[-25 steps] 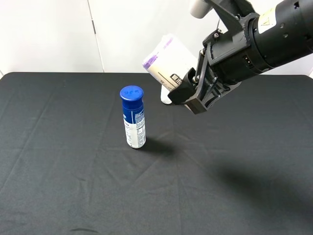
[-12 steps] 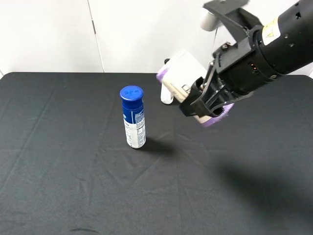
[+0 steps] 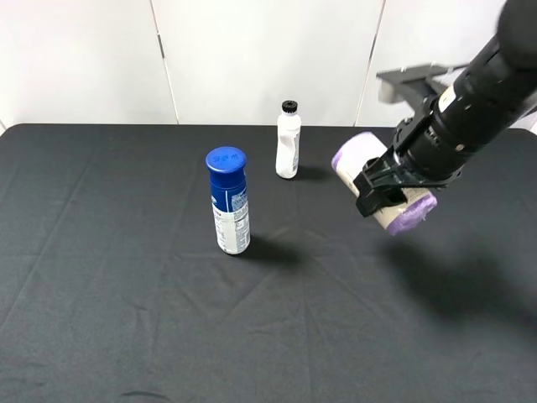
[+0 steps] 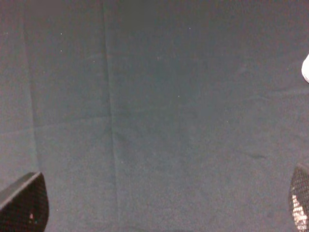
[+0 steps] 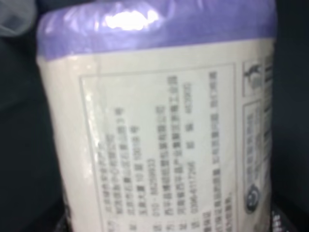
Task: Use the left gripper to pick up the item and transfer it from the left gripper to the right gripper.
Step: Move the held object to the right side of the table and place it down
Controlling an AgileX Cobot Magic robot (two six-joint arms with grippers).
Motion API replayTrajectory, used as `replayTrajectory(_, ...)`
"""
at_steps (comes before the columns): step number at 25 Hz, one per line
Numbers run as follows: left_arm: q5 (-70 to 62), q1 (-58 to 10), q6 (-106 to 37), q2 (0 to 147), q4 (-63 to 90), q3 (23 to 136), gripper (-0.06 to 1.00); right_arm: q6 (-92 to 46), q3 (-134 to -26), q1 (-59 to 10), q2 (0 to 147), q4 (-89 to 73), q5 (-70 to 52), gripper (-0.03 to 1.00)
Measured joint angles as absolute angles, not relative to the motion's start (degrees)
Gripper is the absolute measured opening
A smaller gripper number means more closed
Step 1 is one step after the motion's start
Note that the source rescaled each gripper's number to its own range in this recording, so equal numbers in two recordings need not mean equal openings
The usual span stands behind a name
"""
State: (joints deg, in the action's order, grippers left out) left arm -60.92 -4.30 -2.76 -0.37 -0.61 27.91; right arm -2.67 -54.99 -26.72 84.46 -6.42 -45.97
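Observation:
The item, a short fat pale roll with purple ends, hangs tilted above the right side of the table, held across its middle by my right gripper. In the right wrist view the roll fills the frame, printed label and one purple end showing, and the jaws are mostly hidden behind it. My left gripper does not show in the exterior view. In its wrist view only its two black fingertips show, far apart, empty, over bare black cloth.
A blue-capped spray can stands left of centre on the black cloth table. A slim white bottle with a black cap stands near the back edge. A white wall lies behind. A white sliver shows at the left wrist view's edge.
My right arm has swung right and down with the roll in its jaws, uncovering the white bottle behind. The can has not moved.

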Motion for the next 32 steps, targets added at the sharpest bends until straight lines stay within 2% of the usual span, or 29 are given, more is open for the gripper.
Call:
replayTrajectory(10,-60.87,-4.3,-2.76,-0.37,-0.61,27.91,1.0,-4.96,-55.04,-21.28,94.7,-6.35,-41.97,0.01)
replayTrajectory(32,-60.87,-4.3,-2.76,-0.37,-0.61,27.91,1.0,-5.09,-55.04,-21.28,102.51,-6.22,-36.61,0.01)
